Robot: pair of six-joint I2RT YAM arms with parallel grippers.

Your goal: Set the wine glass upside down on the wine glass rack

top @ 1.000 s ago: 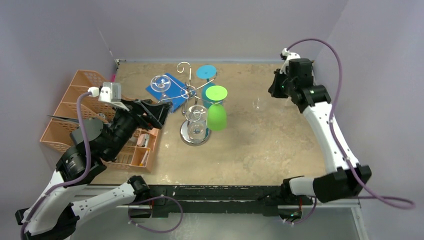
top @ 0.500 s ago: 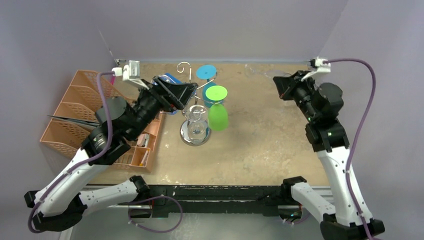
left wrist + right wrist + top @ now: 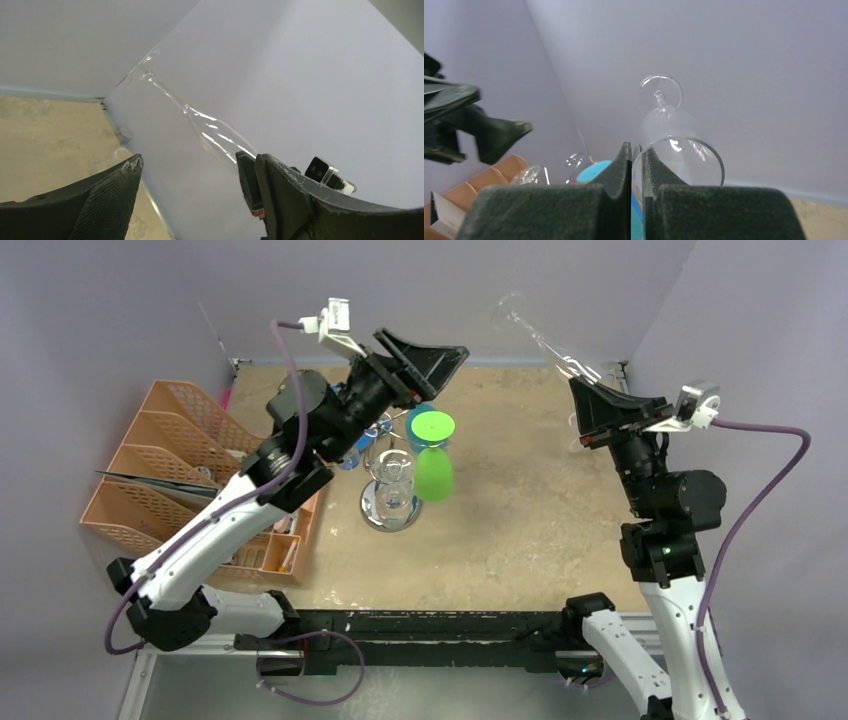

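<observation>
My right gripper point(image 3: 592, 392) is raised high at the right and shut on the rim of a clear wine glass point(image 3: 548, 340). The glass slants up and left, foot uppermost. In the right wrist view the pads point(image 3: 624, 165) pinch the bowl wall of the glass point(image 3: 674, 135). My left gripper point(image 3: 440, 365) is open and empty, lifted above the wine glass rack point(image 3: 372, 515). The rack's chrome base stands mid-table. In the left wrist view the glass point(image 3: 215, 135) shows between my open fingers point(image 3: 105, 195), well beyond them.
The rack holds an upside-down green glass point(image 3: 432, 455) and a clear glass point(image 3: 390, 470); a blue glass foot point(image 3: 594, 170) shows behind them. An orange desk organiser point(image 3: 150, 470) stands at the left. Lilac walls close the back and right.
Both arms have risen. The right gripper carried the clear glass up off the table's far right. The left gripper swung up from beside the organiser to above the rack.
</observation>
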